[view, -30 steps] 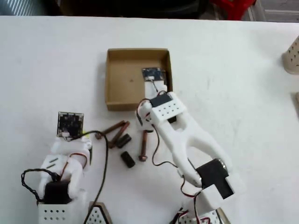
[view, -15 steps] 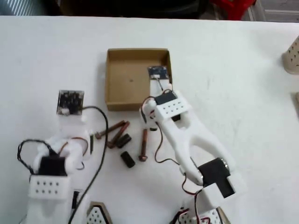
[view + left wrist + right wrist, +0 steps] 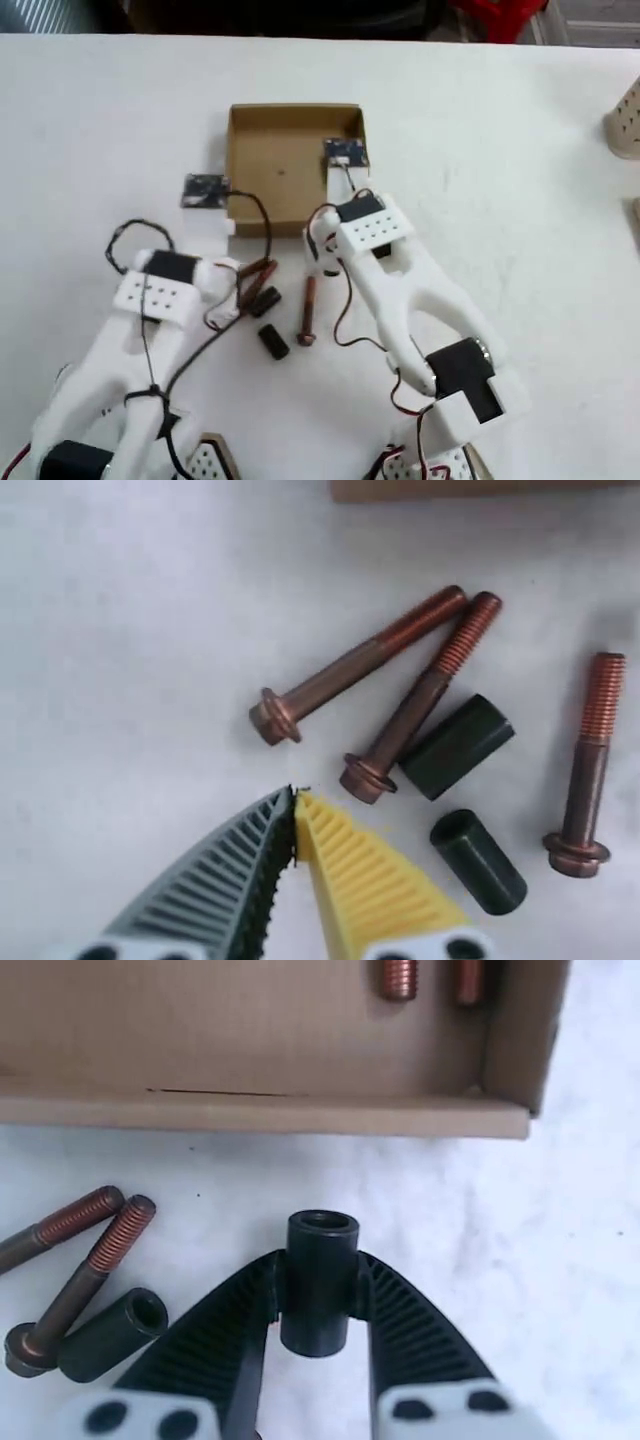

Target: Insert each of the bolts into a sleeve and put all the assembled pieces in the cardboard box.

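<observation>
**Right wrist view: right claw clamped on a black sleeve**

Sleeve held upright, bore facing up, pinched between both dark fingers. It sits just outside the near wall of the cardboard box.

Left claw: grey and yellow fingers pressed tip to tip, nothing between them. The tips hover near two bolt heads (apart, not touching).

High view: loose parts lie on the bench at the box's 6 o'clock.
- Two bolts close together.
- Second sleeve against them.
- Third bolt at their 4 o'clock.
- Third sleeve at 6 o'clock of the second.
</observation>
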Motion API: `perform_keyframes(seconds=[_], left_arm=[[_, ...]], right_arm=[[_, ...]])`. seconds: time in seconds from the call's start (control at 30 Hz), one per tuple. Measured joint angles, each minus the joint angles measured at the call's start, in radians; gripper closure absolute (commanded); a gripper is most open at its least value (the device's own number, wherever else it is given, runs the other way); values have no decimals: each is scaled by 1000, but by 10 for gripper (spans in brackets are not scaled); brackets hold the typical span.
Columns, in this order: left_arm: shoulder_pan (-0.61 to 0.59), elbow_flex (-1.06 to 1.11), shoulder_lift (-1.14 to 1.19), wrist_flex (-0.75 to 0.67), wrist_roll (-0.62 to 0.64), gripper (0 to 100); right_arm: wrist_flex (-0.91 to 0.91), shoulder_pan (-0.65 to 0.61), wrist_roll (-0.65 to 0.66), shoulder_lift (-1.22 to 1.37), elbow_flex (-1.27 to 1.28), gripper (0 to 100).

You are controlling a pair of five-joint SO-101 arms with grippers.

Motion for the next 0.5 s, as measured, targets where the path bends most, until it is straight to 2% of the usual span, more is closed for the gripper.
perform_keyframes(seconds=[0.13, 0.5], left_arm=[[72, 0, 12, -25, 68, 977], [87, 32, 21, -176, 169, 977]], right_arm=[[0, 0, 0, 0, 0, 981], [0, 0, 0, 0, 0, 981]])
